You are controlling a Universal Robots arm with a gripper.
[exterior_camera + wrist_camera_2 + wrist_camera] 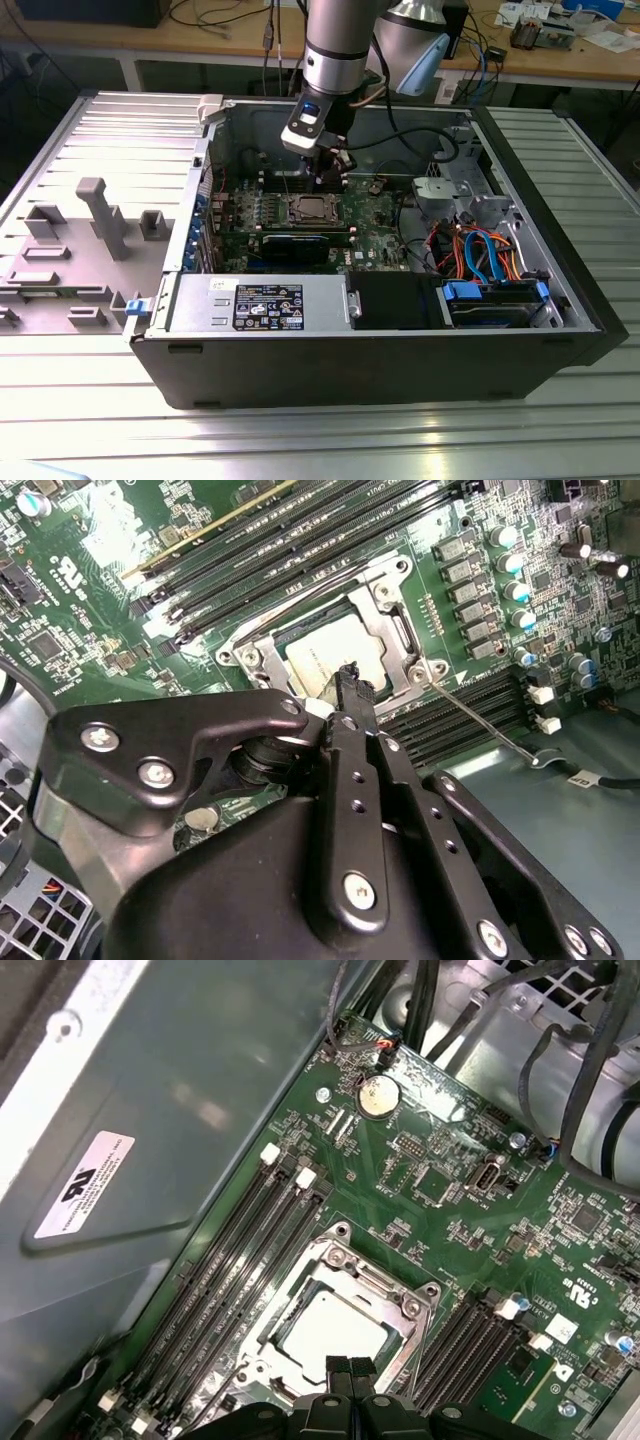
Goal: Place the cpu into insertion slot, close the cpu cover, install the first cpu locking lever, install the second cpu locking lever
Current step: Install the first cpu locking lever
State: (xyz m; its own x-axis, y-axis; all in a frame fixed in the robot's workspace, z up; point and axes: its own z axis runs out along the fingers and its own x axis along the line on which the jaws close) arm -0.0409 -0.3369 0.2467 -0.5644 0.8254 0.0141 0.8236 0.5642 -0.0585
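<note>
Cpu (335,1328) seated in insertion slot (311,208); cpu cover (388,1276) flat over its edges. Gripper (349,1366) at cpu edge, jaws closed together, nothing between. Wire locking lever (490,731) sticks out from slot corner.

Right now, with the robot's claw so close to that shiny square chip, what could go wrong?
1. The gripper is right at the edge of the cpu. If it presses down off-centre, it might scratch the chip or bend the thin cpu cover around it.
2. A thin wire locking lever sticks out loose beside the socket. The closed fingertips could slip off it or snag it.
</note>
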